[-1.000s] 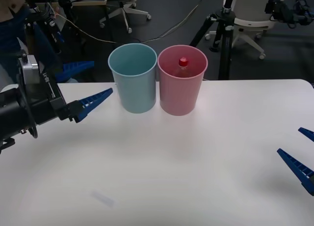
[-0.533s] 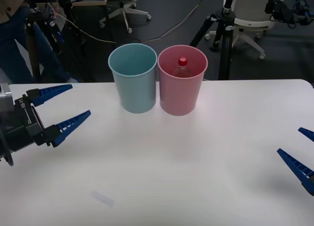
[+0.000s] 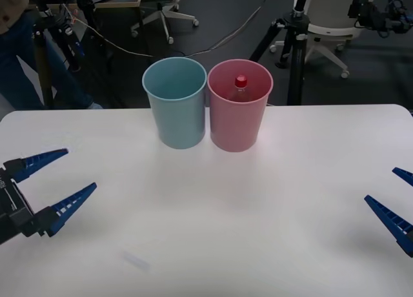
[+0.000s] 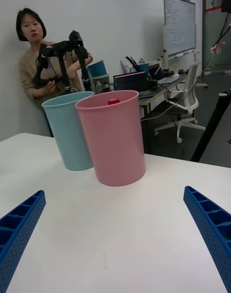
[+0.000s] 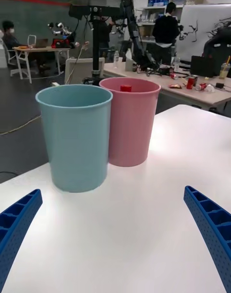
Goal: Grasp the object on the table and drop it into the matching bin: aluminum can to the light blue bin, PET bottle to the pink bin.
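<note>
Front view: the PET bottle (image 3: 241, 86) stands inside the pink bin (image 3: 239, 110), its red cap just below the rim, so the sorting step appears done and what remains is likely a return to rest. The light blue bin (image 3: 175, 106) touches the pink bin on its left side. The left gripper (image 3: 50, 188) hangs well above the table (image 3: 213, 213), well to the left of and nearer the robot than the pink bin, fingers spread and holding nothing. The right gripper (image 3: 393, 200) sits at the table's right edge, well apart from the pink bin, also spread and empty. Broad bare tabletop lies between both grippers and the bins, giving either arm free room to draw back; the far table edge runs just behind the bins.

Right wrist view: the pink bin (image 4: 115, 138) stands nearest, the red cap of the PET bottle (image 4: 113, 101) peeking over its rim, the light blue bin (image 4: 70, 131) behind and beside it. The right gripper's fingers (image 4: 211, 225) are wide apart, nothing between them.

Left wrist view: the light blue bin (image 5: 74, 136) is nearer, the pink bin (image 5: 131, 122) beyond, cap of the PET bottle (image 5: 125, 87) visible inside. The left gripper's fingers (image 5: 209, 230) gape wide over open table.
</note>
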You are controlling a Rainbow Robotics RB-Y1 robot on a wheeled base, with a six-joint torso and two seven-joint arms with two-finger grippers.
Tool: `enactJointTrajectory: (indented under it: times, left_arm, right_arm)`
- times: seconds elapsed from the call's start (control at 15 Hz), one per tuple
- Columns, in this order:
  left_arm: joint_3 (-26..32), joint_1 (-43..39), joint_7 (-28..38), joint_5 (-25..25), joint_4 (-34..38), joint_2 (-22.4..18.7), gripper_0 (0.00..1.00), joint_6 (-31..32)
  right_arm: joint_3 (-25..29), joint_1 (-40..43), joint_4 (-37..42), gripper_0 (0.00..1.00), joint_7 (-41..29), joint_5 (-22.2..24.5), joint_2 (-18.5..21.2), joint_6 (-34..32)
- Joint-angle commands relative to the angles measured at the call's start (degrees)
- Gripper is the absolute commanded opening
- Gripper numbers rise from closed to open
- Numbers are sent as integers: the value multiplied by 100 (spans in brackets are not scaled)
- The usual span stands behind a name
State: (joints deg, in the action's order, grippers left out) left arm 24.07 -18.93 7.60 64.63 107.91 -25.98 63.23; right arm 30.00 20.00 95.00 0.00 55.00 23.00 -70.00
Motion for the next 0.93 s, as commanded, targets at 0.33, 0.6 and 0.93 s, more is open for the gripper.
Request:
enactJointTrajectory:
  times: [0.33, 0.6, 0.93]
  left_arm:
    - [115, -823, -549, -469, 46, 41, 100, 49]
    - [89, -1051, -672, -663, 46, 41, 100, 58]
    - [62, -1148, -716, -759, 46, 41, 100, 58]
  right_arm:
    - [0, 0, 0, 100, 0, 0, 0, 0]
    - [0, 0, 0, 100, 0, 0, 0, 0]
    - [0, 0, 0, 100, 0, 0, 0, 0]
